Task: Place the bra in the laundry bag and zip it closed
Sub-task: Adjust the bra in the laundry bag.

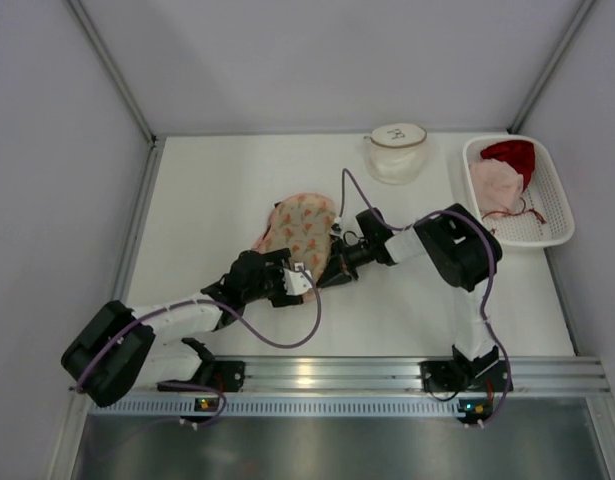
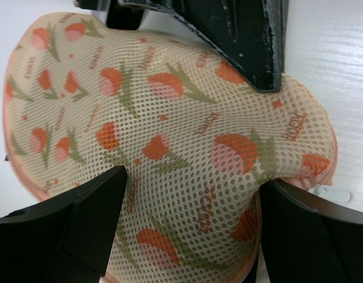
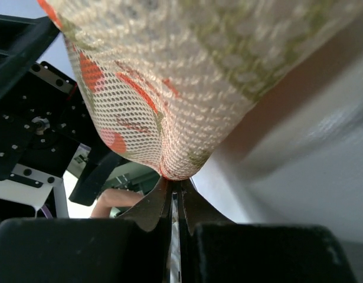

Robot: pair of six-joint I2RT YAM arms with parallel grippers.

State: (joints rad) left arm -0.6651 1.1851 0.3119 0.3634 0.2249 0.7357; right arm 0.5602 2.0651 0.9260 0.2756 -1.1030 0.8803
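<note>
Bag [image 1: 302,228], floral mesh, puffed up, lies mid-table [image 1: 217,190], long axis running 1 to 7 o'clock. Left wrist view: bag [image 2: 169,135] fills the frame, pink edge seam at its lower right. Left gripper [image 1: 292,278] sits at the bag's 6 o'clock, jaws spread wide, the bag's near end bulging between the two fingers [image 2: 81,224]; contact unclear. Right gripper [image 1: 329,266] comes in from the bag's 4 o'clock, jaws pinched tight on the bag's edge seam [image 3: 172,177], mesh draped above it. Basket [image 1: 562,205] at 2 o'clock from the bag, well apart, holds red and pink garments [image 1: 502,175]. Pouch [image 1: 395,150], white and round, at 1 o'clock near the back edge.
</note>
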